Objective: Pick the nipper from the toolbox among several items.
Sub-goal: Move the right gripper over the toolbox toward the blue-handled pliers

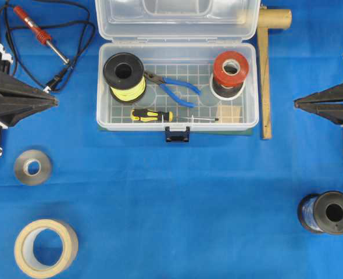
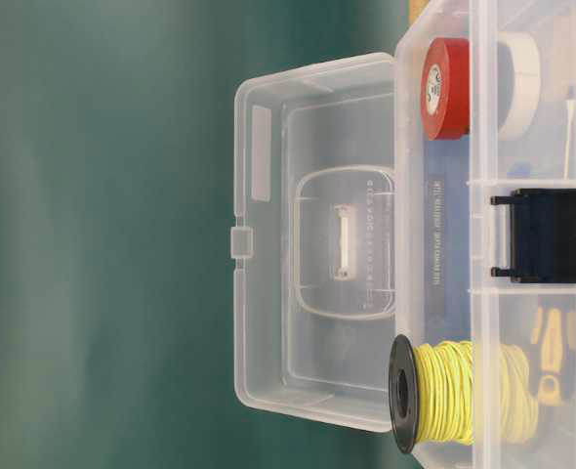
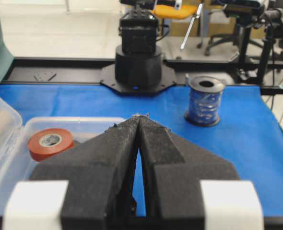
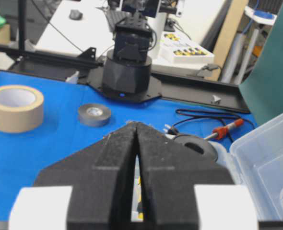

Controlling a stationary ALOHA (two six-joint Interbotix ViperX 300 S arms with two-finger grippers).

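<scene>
The nipper [image 1: 172, 88], with blue handles and dark pointed jaws, lies slanted in the middle of the clear toolbox [image 1: 104, 121], whose lid [image 1: 177, 20] stands open at the back. My left gripper [image 1: 55, 102] rests shut at the left edge of the table, tips pointing toward the box. At the right edge my right gripper [image 1: 296, 104] is shut too, empty, well clear of the box. In the wrist views the left gripper [image 3: 139, 118] and right gripper [image 4: 135, 124] show their tips pressed together with nothing between.
Inside the box are a yellow wire spool [image 1: 125, 77], a yellow-and-black screwdriver [image 1: 153, 115], red tape on a white roll [image 1: 229, 71] and a wood block [image 1: 229, 112]. Outside lie a soldering iron [image 1: 39, 34], grey tape [image 1: 32, 167], beige tape [image 1: 45, 247], a blue wire spool [image 1: 327, 213] and a wooden mallet [image 1: 267, 64].
</scene>
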